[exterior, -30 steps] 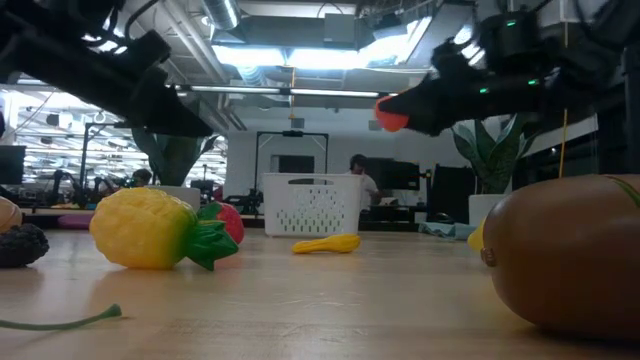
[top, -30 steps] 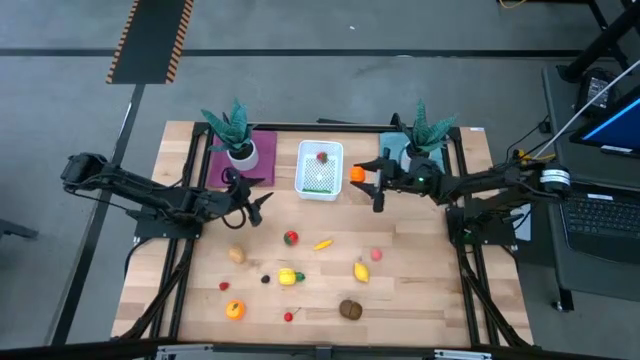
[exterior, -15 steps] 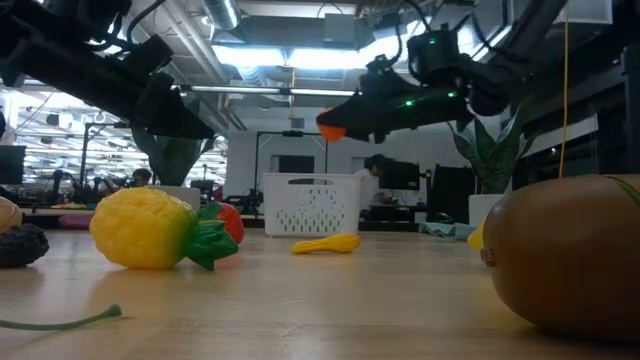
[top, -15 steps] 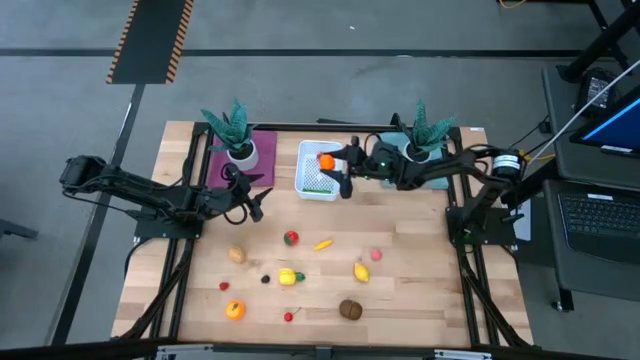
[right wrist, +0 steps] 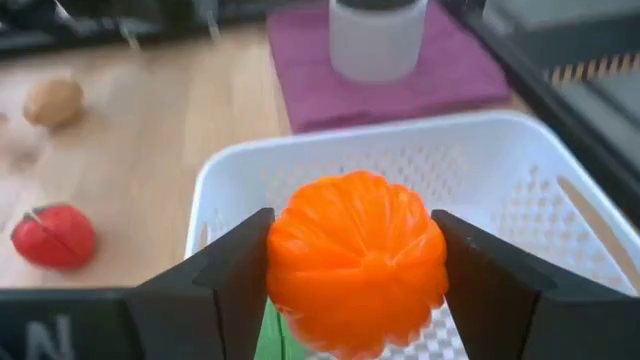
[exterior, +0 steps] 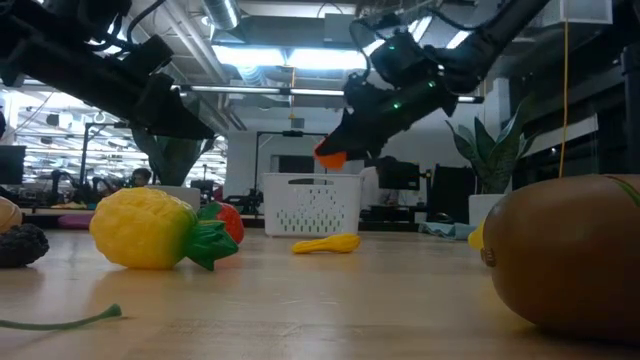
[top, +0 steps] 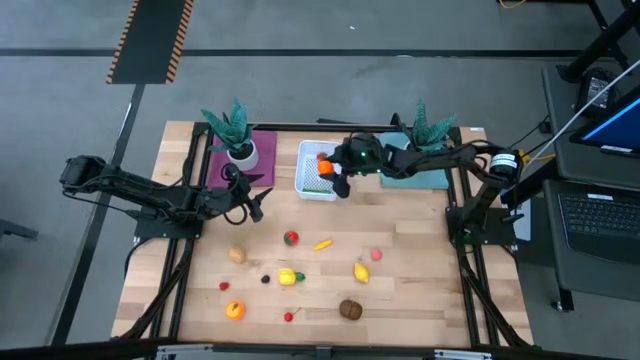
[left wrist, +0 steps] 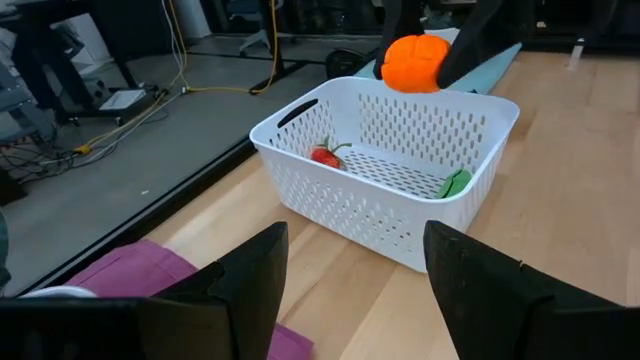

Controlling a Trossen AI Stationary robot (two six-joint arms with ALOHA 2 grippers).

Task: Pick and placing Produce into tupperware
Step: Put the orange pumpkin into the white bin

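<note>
Over the last second the orange [top: 325,162] is carried by the right gripper [top: 331,166] from beside the teal mat [top: 425,175] to above the tub [top: 307,185]; the arm is now reached across, tilted downward. Release into the tub is judged to be the next step.

The right fingers [right wrist: 240,275] are closed on the orange's two sides, wide because the fruit is fat. The orange is held in air over the tub's right half, not yet inside. A strawberry [left wrist: 326,155] and a green piece [left wrist: 455,183] are already in the tub.

The left gripper [top: 252,205] is parked near the purple mat [top: 262,175], jaws apart and empty, unmoved.

The orange is glossy, ribbed, round hard plastic. The tub is white, perforated, with rounded corners. The table [top: 420,290] is pale wood planks. A banana [top: 322,243], lemon [top: 361,271], kiwi [top: 350,309] and other small toys are left scattered on the table.
</note>
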